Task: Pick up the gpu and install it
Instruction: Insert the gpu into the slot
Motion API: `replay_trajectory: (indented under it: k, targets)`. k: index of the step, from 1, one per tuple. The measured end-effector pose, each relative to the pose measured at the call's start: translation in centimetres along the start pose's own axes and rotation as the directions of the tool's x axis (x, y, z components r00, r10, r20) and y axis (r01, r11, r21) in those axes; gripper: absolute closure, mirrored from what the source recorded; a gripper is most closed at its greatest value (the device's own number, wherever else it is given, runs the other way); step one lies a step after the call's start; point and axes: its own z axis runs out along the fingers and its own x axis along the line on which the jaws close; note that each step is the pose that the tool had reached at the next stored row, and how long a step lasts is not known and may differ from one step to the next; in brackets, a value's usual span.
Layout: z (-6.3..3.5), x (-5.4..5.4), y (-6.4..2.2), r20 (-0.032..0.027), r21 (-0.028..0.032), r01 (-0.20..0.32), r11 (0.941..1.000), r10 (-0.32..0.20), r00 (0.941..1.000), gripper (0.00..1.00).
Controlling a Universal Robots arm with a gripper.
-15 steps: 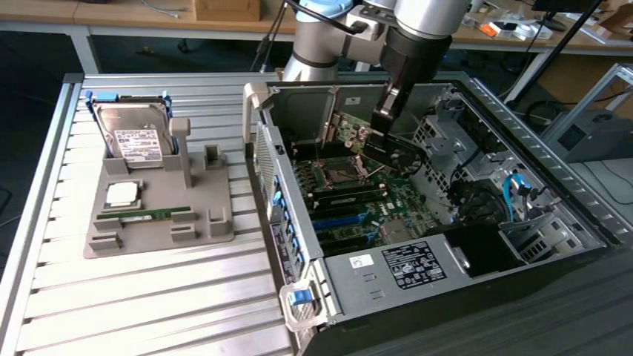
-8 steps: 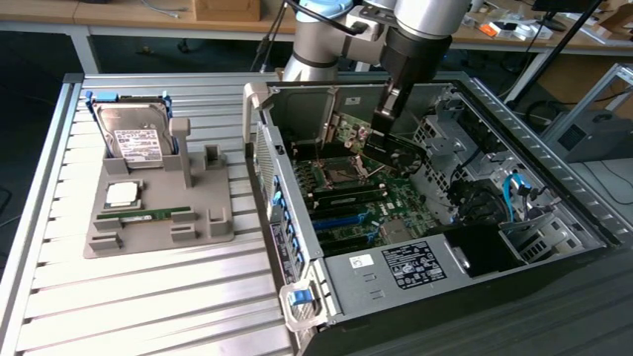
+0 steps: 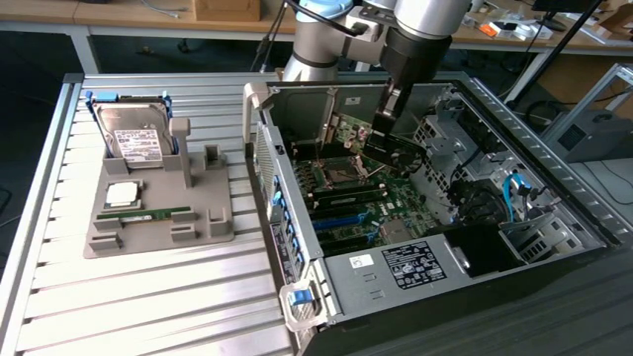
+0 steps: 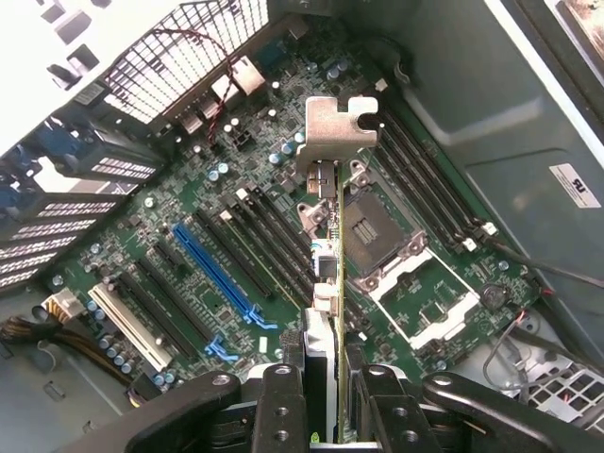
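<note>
— Looking from the gripper (image 4: 330, 415) outward, what do we have?
— We have its two fingers (image 4: 281, 404) closed partway and pinching the gpu (image 4: 328, 247) by its upper edge. The card stands on edge and runs away from them to its silver bracket (image 4: 338, 127).
— Where does that put the card?
— We see it inside the open case (image 3: 554, 185), over the motherboard (image 4: 179, 283), between the black expansion slots (image 4: 274, 236) and the open processor socket (image 4: 401, 274), a blue slot (image 4: 215, 269) further aside. We cannot tell whether it touches a slot.
— Any writing we can read?
— We find a white label (image 4: 576, 184) on the case wall, another on the power supply (image 3: 411, 263) and one on the hard drive (image 3: 133, 137) in the grey tray (image 3: 158, 245), toward the bench's (image 3: 148, 311) far corner on the exterior view's left. All are too small to read.
— And the arm (image 3: 425, 22)?
— We see it reaching down from above, wrist near vertical, into the case's far end.
</note>
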Motion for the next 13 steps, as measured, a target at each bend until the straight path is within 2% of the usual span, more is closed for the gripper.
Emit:
replay_trajectory:
  k: [7, 13]
  targets:
    - [0.01, 0.0, 0.0, 0.0003, -0.0006, 0.023, 0.9997, -0.023, 0.9997, 0.73]
    - [0.03, 0.0, 0.0, 0.0013, -0.0021, 0.077, 0.9971, -0.077, 0.9971, 0.73]
